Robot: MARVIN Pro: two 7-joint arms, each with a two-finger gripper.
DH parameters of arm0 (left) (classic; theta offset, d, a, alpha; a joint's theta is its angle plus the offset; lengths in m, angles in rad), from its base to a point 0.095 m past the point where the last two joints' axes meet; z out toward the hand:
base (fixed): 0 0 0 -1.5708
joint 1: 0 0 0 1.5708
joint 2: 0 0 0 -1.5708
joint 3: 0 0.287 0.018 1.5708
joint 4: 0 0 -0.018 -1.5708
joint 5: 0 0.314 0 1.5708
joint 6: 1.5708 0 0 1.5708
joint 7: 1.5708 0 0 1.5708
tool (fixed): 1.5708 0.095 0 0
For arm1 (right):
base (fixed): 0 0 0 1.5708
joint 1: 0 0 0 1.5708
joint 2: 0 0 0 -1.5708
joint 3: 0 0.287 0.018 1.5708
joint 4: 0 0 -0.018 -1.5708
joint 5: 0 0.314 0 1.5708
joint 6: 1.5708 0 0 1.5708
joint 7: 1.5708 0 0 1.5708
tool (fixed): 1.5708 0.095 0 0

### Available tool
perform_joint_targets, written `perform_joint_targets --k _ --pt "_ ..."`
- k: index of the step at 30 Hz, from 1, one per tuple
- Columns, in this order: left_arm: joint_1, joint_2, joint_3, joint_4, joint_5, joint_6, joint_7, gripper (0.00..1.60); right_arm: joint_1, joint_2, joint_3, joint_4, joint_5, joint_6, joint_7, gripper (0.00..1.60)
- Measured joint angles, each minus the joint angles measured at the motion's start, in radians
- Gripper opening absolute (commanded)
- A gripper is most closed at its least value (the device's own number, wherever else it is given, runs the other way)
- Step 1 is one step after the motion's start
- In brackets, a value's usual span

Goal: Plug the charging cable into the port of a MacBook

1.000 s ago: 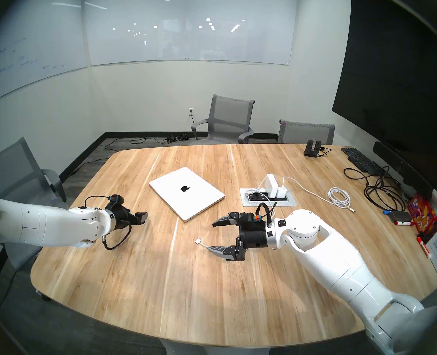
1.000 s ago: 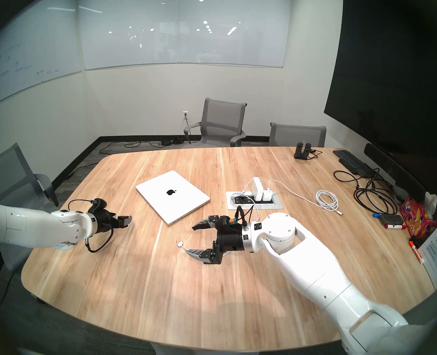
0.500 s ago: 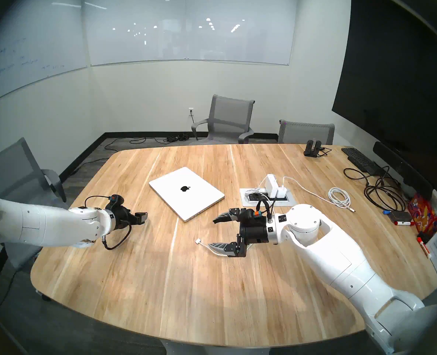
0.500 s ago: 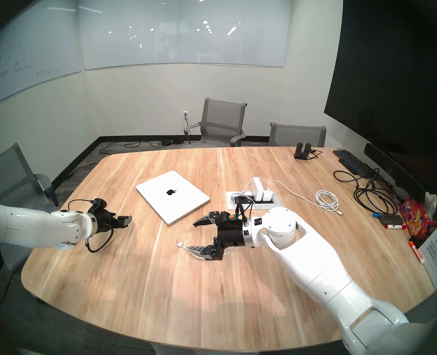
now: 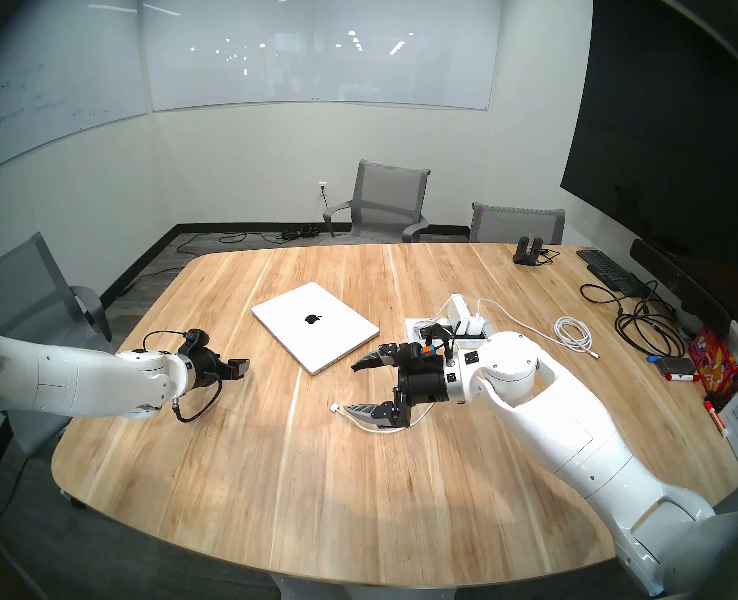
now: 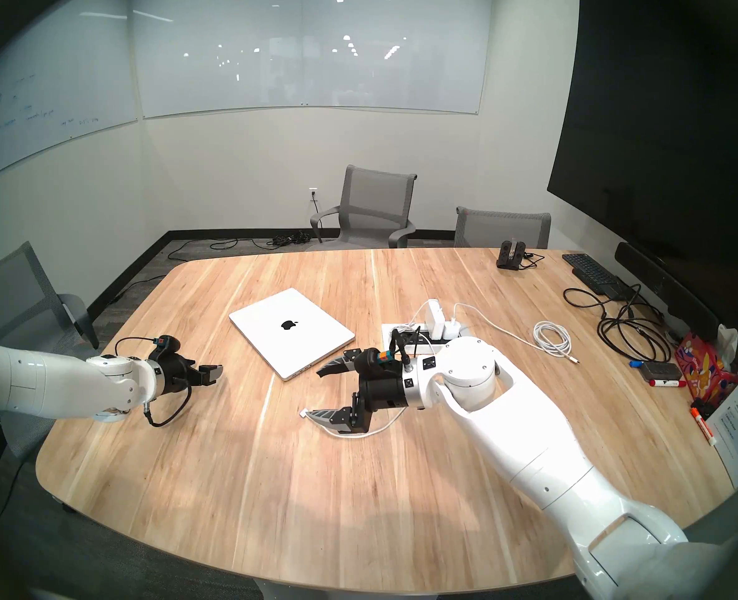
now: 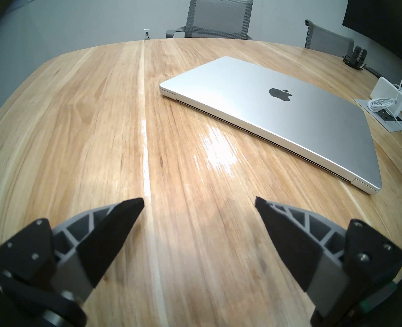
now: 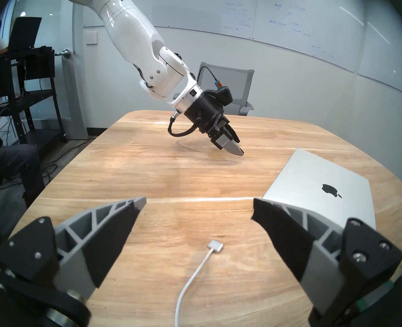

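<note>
Wood-grain conference table (image 5: 228, 478) fills your view, with grey mesh chairs behind it. Over on your left, the left gripper (image 5: 239, 367) hangs just above the wood, fingers spread apart and holding nothing. Moving right, the closed slim silver MacBook with the black apple logo (image 5: 314, 326) lies flat mid-table. Right of that, the right gripper (image 8: 198, 209) is wide open too and empty, low over the thin white charging cable with its flat silver-white connector tip (image 8: 215, 245). That tip lies loose on the table below the fingers, near the MacBook's front edge but not touching it.
</note>
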Motion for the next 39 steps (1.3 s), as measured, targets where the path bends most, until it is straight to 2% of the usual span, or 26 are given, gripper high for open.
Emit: perform_joint_targets --k 9,19,27,39 --pt "0.000 0.000 0.000 0.000 0.000 0.000 0.000 1.60 -0.060 -0.008 -0.012 -0.088 -0.023 0.024 -0.068 1.60" --pt "0.000 0.000 0.000 0.000 0.000 0.000 0.000 1.60 -0.098 -0.012 -0.015 -0.048 -0.036 0.010 -0.100 1.60" --pt "0.000 0.000 0.000 0.000 0.000 0.000 0.000 1.60 -0.081 -0.005 -0.012 -0.006 -0.036 0.003 -0.066 1.60" --pt "0.000 0.000 0.000 0.000 0.000 0.000 0.000 1.60 -0.037 0.021 -0.011 0.005 -0.040 0.008 0.002 1.60"
